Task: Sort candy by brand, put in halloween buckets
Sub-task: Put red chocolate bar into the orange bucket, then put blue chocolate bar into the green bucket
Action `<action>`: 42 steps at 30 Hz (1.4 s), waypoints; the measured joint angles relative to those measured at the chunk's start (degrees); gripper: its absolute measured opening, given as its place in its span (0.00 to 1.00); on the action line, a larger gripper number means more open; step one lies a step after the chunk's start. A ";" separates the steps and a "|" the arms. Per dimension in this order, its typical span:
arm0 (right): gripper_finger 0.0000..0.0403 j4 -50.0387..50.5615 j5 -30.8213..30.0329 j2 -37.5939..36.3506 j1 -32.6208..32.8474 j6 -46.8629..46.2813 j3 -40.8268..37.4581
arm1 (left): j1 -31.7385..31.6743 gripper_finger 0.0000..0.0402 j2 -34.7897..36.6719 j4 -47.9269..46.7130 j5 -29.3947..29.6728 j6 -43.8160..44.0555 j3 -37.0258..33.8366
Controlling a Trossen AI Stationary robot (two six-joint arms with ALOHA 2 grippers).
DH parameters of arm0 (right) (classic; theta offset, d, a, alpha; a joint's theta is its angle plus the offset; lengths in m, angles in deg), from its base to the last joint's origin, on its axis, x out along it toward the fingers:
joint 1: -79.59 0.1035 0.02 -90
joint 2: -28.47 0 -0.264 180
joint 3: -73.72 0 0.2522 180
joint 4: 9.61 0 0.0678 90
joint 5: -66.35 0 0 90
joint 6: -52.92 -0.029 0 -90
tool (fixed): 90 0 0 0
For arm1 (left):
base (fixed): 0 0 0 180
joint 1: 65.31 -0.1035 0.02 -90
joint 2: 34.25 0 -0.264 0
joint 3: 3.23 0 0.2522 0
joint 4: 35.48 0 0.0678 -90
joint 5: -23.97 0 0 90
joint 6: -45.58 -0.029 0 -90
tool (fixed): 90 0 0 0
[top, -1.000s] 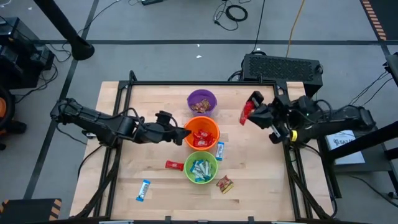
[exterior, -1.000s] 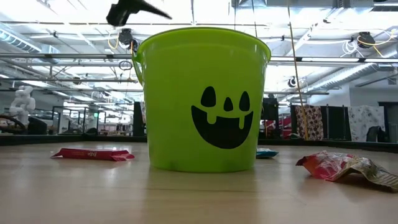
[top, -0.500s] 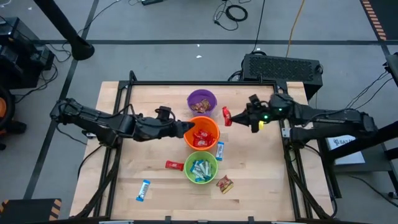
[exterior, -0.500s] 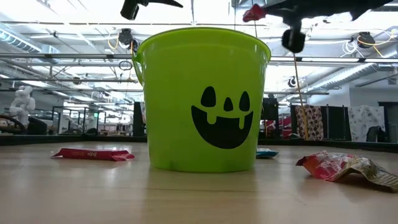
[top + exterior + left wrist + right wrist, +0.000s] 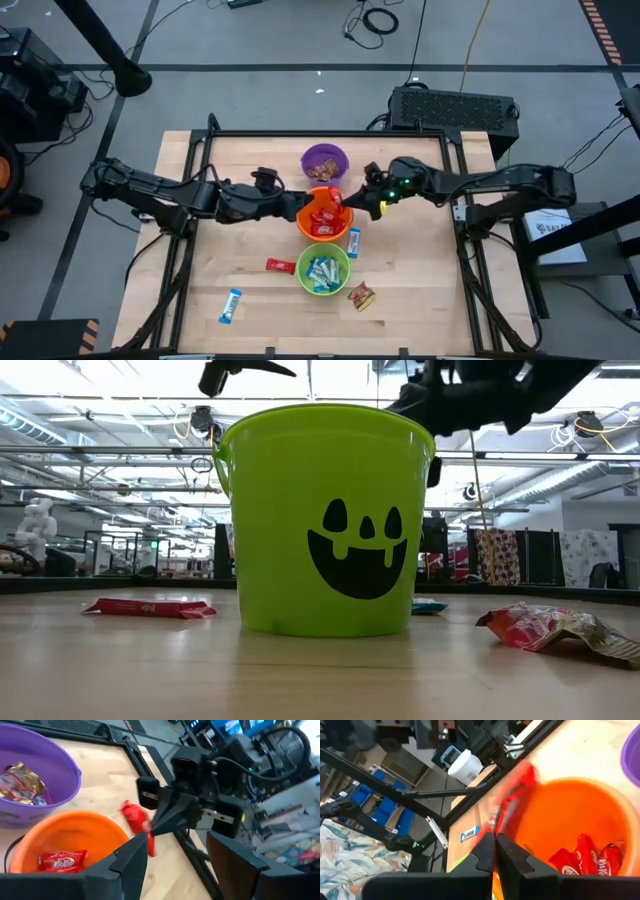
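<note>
High view: the table (image 5: 200,270) is ringed by a dark frame, and the three buckets are lined up down its middle, touching or nearly so. The purple bucket (image 5: 324,162) is seen to hold brown-wrapped candy, the orange bucket (image 5: 325,213) red bars, the green bucket (image 5: 323,269) blue-and-white ones, so much of the sorting is judged done.

The right gripper (image 5: 358,203) is held over the orange bucket's rim, fingers pressed together on a red bar (image 5: 136,817) that hangs above the bowl; its release is judged the step in hand. The left gripper (image 5: 300,208) is poised at the opposite rim, fingers apart and nothing held.

Four pieces are left loose: a red bar (image 5: 281,265) just beside the green bucket, a blue bar (image 5: 354,241) between the orange and green buckets, a brown wrapper (image 5: 361,296) and a blue bar (image 5: 231,305), both nearer the table's front edge.

Between the two grippers little room is left above the orange bucket; open board lies on the table's outer sides.
</note>
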 joint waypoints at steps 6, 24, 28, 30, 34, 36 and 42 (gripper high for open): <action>0.19 1.56 0.26 2.18 1.05 -2.87 0.00 | 0.07 0.52 0.24 -0.07 -2.48 -4.66 0.00; 0.40 -1.22 -12.36 -11.75 4.78 -10.97 0.04 | 19.44 0.51 0.66 -31.65 -16.36 5.39 -0.74; 0.39 -0.19 -12.50 -11.99 6.45 -10.77 0.04 | 27.40 0.49 0.66 -32.12 -15.79 13.38 -3.79; 0.39 -0.40 -13.31 -11.69 7.38 -10.75 0.04 | 30.93 0.48 0.56 -32.77 -16.37 21.11 -5.62; 0.38 0.64 -15.54 -11.44 9.07 -10.44 0.04 | 36.26 0.47 0.39 -34.68 -18.87 41.07 -9.21; 0.38 1.53 -16.46 -11.51 9.62 -10.33 0.04 | 37.97 0.47 0.17 -34.82 -19.77 47.78 -10.92; 0.38 2.05 -17.08 -11.51 9.93 -10.11 0.04 | 39.74 0.47 -1.81 -34.65 -25.09 55.02 -15.21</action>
